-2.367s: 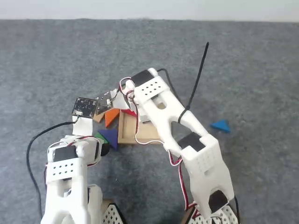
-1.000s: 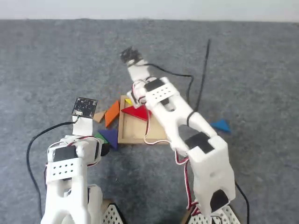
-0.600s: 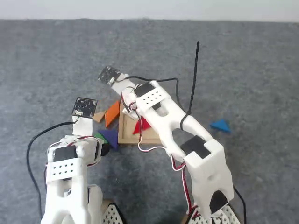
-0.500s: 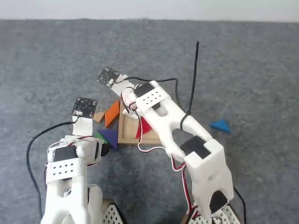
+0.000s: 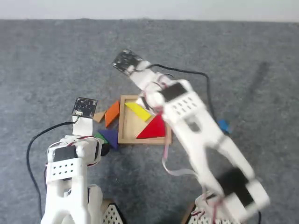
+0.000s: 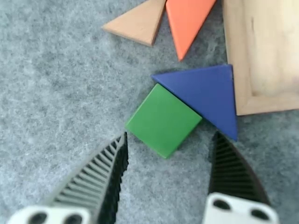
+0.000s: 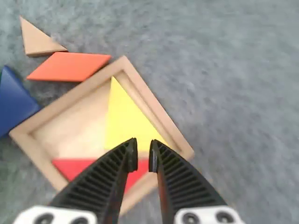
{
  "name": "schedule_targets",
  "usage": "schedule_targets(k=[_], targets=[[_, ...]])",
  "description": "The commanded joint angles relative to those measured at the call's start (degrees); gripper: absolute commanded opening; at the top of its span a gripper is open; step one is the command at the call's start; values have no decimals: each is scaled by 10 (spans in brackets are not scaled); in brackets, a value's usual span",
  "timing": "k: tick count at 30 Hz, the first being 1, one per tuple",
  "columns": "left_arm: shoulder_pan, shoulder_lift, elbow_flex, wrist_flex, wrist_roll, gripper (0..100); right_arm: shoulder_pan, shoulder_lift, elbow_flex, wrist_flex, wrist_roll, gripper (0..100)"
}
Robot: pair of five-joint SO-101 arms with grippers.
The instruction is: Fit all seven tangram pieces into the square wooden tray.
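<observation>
The square wooden tray [image 5: 122, 128] holds a yellow triangle [image 5: 138, 111] and a red triangle [image 5: 153, 129]. The orange parallelogram [image 5: 111, 113] and tan triangle [image 5: 98, 117] lie left of it, with the green square [image 5: 99, 137] and dark blue triangle [image 5: 110, 136] at its near-left corner. A light blue triangle [image 5: 224, 125] lies far right, half hidden by the right arm. My left gripper [image 6: 170, 161] is open just short of the green square [image 6: 163, 120]. My right gripper [image 7: 142, 148] hovers over the yellow triangle [image 7: 125, 122], shut with nothing held.
Grey carpet covers the table. The right arm [image 5: 187, 112] stretches over the tray's right side, with its cable [image 5: 187, 72] looping behind. The left arm [image 5: 70, 163] stands at the near left. Open carpet lies at the far left and far right.
The right arm has swung right and risen off the tray. The red triangle has moved from the tray's top to its near-right corner. The left arm kept still.
</observation>
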Motion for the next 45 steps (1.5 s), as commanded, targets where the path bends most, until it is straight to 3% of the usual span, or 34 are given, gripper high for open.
schedule_targets(k=[1, 8, 18, 23, 28, 32, 34, 38, 41, 45], targets=[[-3, -17, -7, 3, -4, 269, 14, -164, 128, 12, 43, 50], [0, -17, -7, 3, -5, 269, 14, -211, 351, -133, 66, 50], [-1, -17, -7, 1, -4, 269, 20, -24, 244, -168, 32, 55], [0, -17, -7, 1, -4, 269, 18, 4, 168, -71, -5, 121], [0, -17, -7, 0, -4, 269, 18, 9, 117, -31, -151, 255], [0, -17, -7, 0, -4, 269, 0, 10, 117, -66, -316, 278], [0, -17, -7, 0, -4, 269, -5, 9, 118, -67, -353, 278], [1, -18, -15, -6, 4, 267, 26, 4, 142, -58, -324, 277], [1, -39, -34, -17, 59, 256, 70, 6, 152, -44, -264, 254], [49, -113, -48, -17, 88, 255, 153, 9, 153, -61, -254, 72]])
